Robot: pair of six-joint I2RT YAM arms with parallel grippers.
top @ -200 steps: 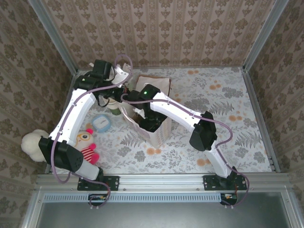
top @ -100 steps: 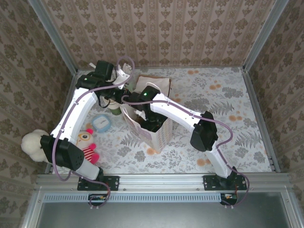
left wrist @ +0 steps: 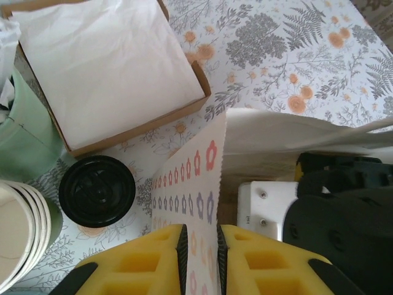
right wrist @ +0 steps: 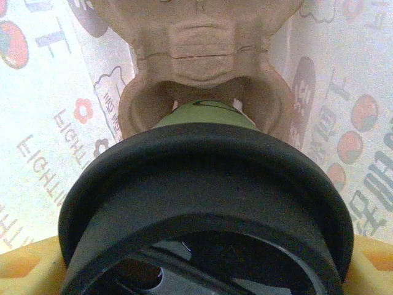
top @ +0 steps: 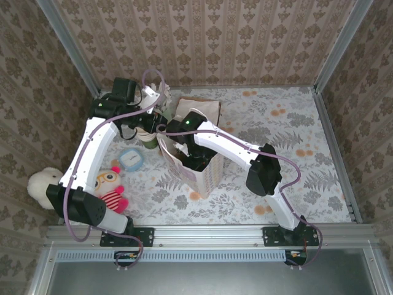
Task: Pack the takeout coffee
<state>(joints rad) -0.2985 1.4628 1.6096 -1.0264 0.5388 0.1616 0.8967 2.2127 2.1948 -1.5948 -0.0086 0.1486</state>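
Right wrist: right claw [right wrist: 198, 265] grips takeout coffee [right wrist: 206, 184] inside bag [right wrist: 55, 92]; mirrored lettering illegible.

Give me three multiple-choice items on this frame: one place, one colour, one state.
1. Where is the takeout coffee held by the right gripper? A on a shelf; B inside the paper bag, at the pulp carrier; C in a sink.
2. Colour of its lid? A white; B red; C black.
3. State of the left gripper? A open; B shut on the bag's wall; C shut on a spoon.
Key: 1B, printed bag walls and the carrier surround it; 2C, the lid is black; 3A, yellow fingers are part open around the bag's edge.
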